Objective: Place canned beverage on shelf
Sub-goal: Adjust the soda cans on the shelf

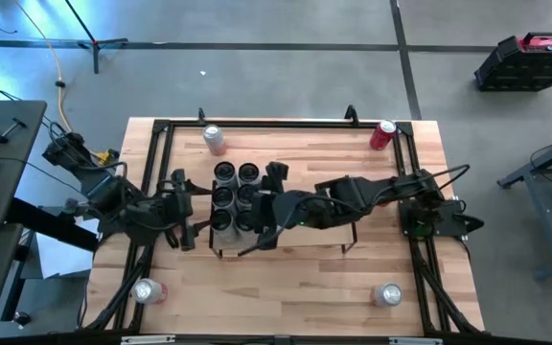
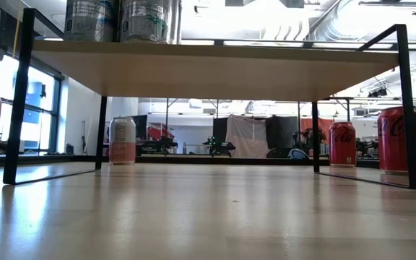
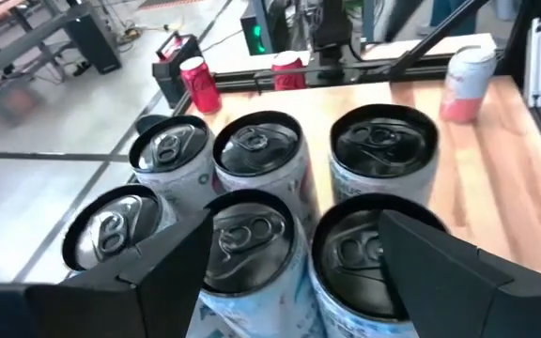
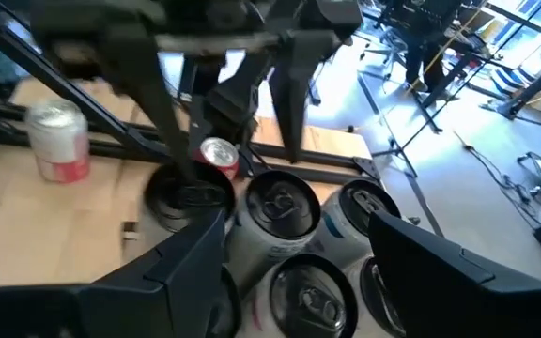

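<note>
Six cans stand upright in a tight two-by-three cluster [image 1: 234,196] on top of the shelf [image 2: 215,68], a light-wood board on thin black wire frames; in the low view only two of their bases [image 2: 118,18] show on the board. My left gripper [image 1: 192,209] hovers open at the cluster's left side, its fingers [image 3: 158,272] spread above the nearest cans [image 3: 252,244]. From the right, my right gripper [image 1: 262,206] is also open, its fingers [image 4: 191,253] standing over the cans [image 4: 280,207].
Loose cans stand on the table: a white-pink one [image 1: 214,137] at the far left, a red one [image 1: 383,134] at the far right, one near left [image 1: 147,290], one near right [image 1: 388,294]. Black rails [image 1: 161,129] edge the tabletop.
</note>
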